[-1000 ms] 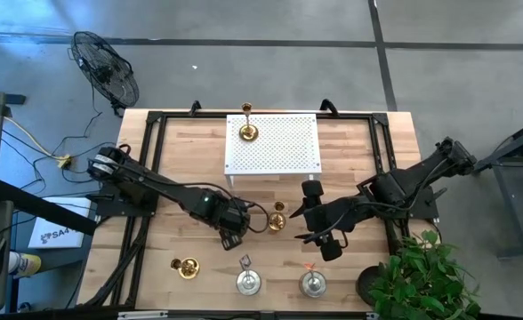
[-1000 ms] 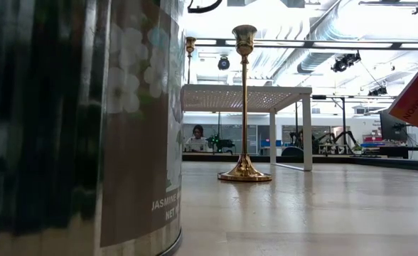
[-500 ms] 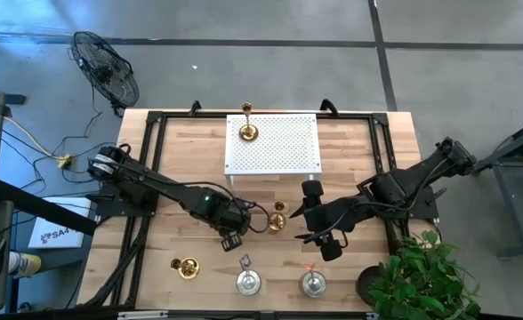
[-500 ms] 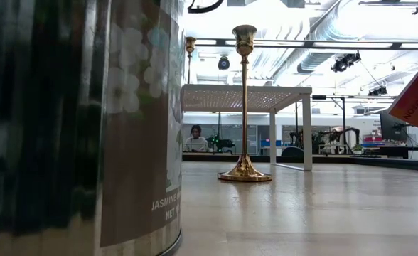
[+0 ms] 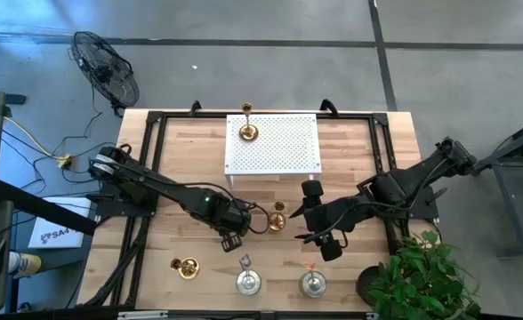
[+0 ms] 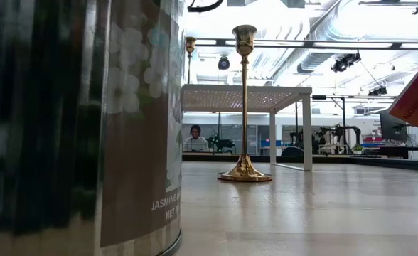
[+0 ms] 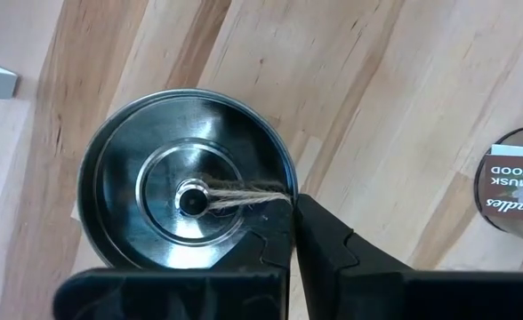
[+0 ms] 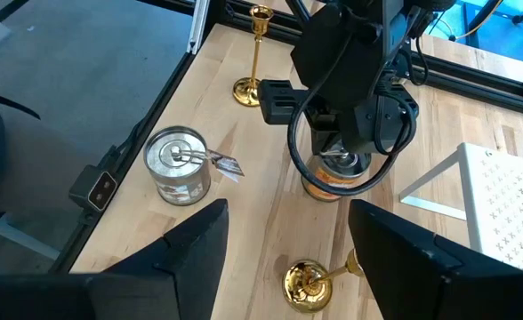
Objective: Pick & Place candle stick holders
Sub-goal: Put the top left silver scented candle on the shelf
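Observation:
My left gripper (image 5: 233, 238) hangs over a squat silvery holder (image 7: 186, 191) that stands on the table and also shows in the right wrist view (image 8: 337, 182). It is shut on the twine at the holder's lid. My right gripper (image 5: 310, 220) is open and empty, higher than an upright gold holder (image 5: 277, 218) that stands between the two grippers. Two more silvery holders (image 5: 248, 283) (image 5: 312, 283) stand at the near edge. A second gold holder (image 5: 188, 267) stands near left. A third gold holder (image 5: 247, 132) stands on the white rack (image 5: 284, 147). My left gripper pinches the free end of the twine (image 7: 263, 197) between its two shut fingertips (image 7: 319, 236), pointing down from above. The twine runs from the knob (image 7: 190, 197) at the lid's centre sideways to the fingers. The holder stands on the table under the gripper.
A black metal frame (image 5: 155, 160) runs along the table's sides. A potted plant (image 5: 422, 276) stands at the near right corner. A labelled tin (image 6: 81, 121) fills the left of the low view. A fan (image 5: 106, 71) stands on the floor beyond the far left corner.

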Controlling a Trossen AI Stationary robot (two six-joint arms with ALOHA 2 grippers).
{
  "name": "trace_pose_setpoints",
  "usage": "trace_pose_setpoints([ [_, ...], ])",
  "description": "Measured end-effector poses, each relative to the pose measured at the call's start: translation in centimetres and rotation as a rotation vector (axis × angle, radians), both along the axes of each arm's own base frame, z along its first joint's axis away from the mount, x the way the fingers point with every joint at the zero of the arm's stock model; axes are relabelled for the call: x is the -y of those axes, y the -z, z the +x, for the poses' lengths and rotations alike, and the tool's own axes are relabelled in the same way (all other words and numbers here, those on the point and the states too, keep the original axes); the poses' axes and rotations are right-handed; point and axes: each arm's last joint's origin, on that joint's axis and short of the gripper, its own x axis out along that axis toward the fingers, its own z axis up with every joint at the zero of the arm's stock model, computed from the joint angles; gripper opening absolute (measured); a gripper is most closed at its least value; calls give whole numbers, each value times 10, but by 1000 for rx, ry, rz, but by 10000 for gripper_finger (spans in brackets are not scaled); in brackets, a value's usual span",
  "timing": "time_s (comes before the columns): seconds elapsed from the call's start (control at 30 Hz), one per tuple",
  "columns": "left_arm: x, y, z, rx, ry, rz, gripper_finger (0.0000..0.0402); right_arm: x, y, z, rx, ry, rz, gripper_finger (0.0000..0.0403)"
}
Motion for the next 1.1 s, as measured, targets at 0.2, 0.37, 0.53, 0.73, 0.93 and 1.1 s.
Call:
trace_pose_setpoints([
  [0.2,10,-22,1,2,32,78,0,0,0,0,0,0,0,229],
  [0.37,13,-36,0,21,25,108,0,0,0,0,0,0,0,229],
  [0.53,13,-36,0,22,23,106,1,0,0,0,0,0,0,229],
  [0.73,13,-36,-1,12,23,111,1,0,0,0,1,-3,-4,229],
  [0.93,12,-37,-1,11,22,112,1,0,0,0,5,-19,-24,229],
  [1.1,12,-37,-2,9,22,112,1,-1,-1,1,18,-54,-44,229],
])
